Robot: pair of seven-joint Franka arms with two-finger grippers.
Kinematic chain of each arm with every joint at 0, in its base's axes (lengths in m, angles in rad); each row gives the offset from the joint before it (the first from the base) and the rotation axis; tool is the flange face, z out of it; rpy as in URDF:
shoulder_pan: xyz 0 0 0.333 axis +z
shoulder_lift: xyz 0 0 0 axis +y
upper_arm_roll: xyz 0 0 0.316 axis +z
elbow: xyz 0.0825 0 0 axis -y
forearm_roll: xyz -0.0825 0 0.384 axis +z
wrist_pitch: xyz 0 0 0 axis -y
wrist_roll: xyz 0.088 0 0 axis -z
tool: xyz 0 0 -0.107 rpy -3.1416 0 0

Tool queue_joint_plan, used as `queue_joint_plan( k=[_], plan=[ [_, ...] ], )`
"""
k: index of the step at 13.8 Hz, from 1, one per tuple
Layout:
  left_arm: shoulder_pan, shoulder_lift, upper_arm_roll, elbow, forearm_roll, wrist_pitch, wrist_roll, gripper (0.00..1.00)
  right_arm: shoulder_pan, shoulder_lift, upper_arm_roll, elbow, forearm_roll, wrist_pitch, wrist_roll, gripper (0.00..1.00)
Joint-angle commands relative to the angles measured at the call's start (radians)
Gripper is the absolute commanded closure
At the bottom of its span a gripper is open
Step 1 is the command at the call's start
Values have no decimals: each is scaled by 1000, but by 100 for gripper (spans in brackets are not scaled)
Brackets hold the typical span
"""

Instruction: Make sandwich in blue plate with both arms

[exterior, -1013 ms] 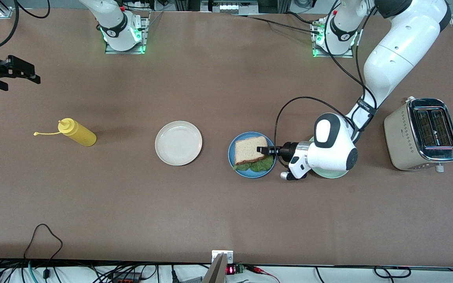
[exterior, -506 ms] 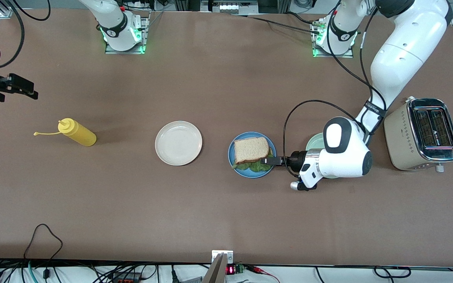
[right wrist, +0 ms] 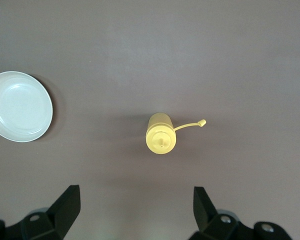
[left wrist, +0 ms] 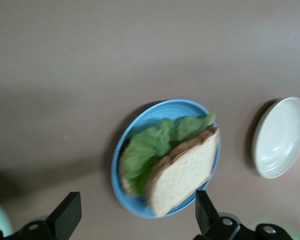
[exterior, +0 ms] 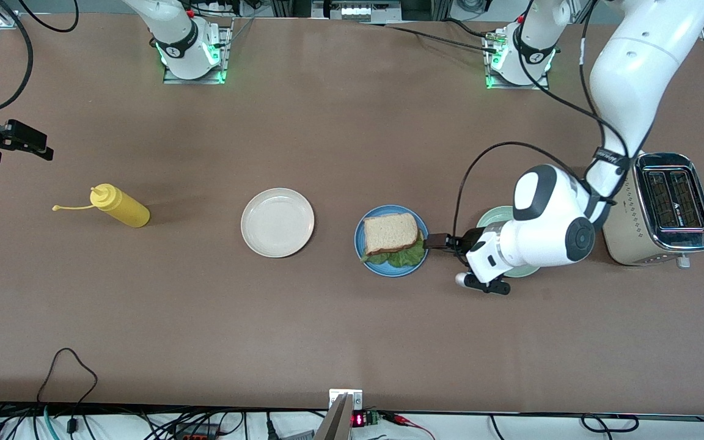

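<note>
At about nine o'clock on the worktop (exterior: 340,318), at the right arm's end, the right pincer (exterior: 37,146) hangs in the air over bare surface, its fingers (right wrist: 65,207) spread apart and holding nothing; this arm waits. Just toward the front camera from it stands a yellow squeeze bottle (exterior: 121,206), its cap tip trailing toward nine o'clock. Nearer the centre sits a cream-white plate (exterior: 277,222), bare.

Next along, slightly past centre toward three o'clock, the blue plate (exterior: 361,241) carries the sandwich (exterior: 390,233): a bread slice on top, ruffled lettuce poking out at the plate's five o'clock edge.

Just beside that plate, at its three o'clock rim, the left pincer (exterior: 439,242) is apart and empty, its fingers (left wrist: 66,214) wide on either side of the sandwich in the left wrist view. The left arm's wrist covers much of a mint-green plate (exterior: 491,217). Farthest toward three o'clock stands a cream toaster (exterior: 670,208).
</note>
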Motion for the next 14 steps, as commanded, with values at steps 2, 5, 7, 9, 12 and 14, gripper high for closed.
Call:
queue_joint_plan(
  k=[2, 5, 7, 9, 12, 14],
  plan=[
    [3, -115, 38, -14, 149, -95, -14, 0, 31, -9, 7, 9, -7, -35, 129, 0],
    [-2, -216, 158, -18, 172, -100, 0, 0, 50, -11, 14, 13, -11, -46, 131, 0],
    [-51, -294, 293, -21, 172, -100, -2, 0, 48, -6, 14, 15, -10, -36, 137, 0],
    [-57, -369, 373, -35, 171, -161, -2, 0, 45, 0, 11, 15, -11, -29, 143, 0],
    [-98, -484, 515, -35, 158, -264, 0, 0, 47, 1, 11, 15, -5, 39, 150, 0],
    [-111, -549, 536, -37, 154, -321, 0, 0, 51, 1, 12, 15, -3, 37, 150, 0]
  ],
)
